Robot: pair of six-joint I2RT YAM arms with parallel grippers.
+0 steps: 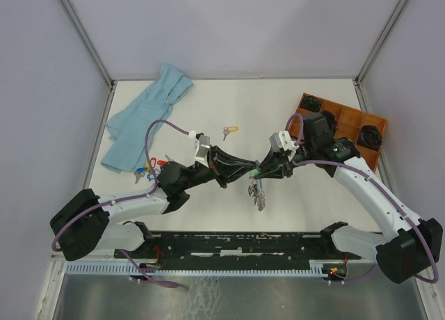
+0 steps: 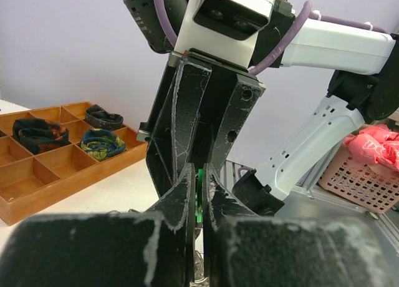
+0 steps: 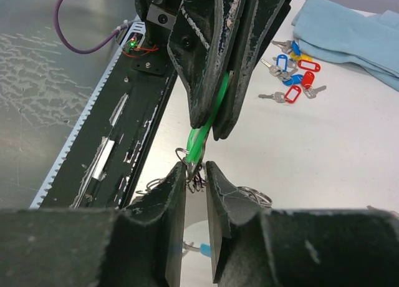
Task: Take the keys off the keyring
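Observation:
My left gripper and right gripper meet tip to tip above the middle of the table. The left gripper is shut on a green tag, which slants down toward the right fingers as a green strip. The right gripper is slightly open and closing on the cluster of small wire rings at the tag's lower end. The keyring with its silver keys hangs below the two grippers. In the right wrist view its rings and a light blue piece show behind the fingers.
Loose red-, blue- and yellow-tagged keys lie at the left, beside a blue cloth. A single yellow-tagged key lies behind the grippers. A wooden compartment tray stands at the back right. The black base rail runs along the near edge.

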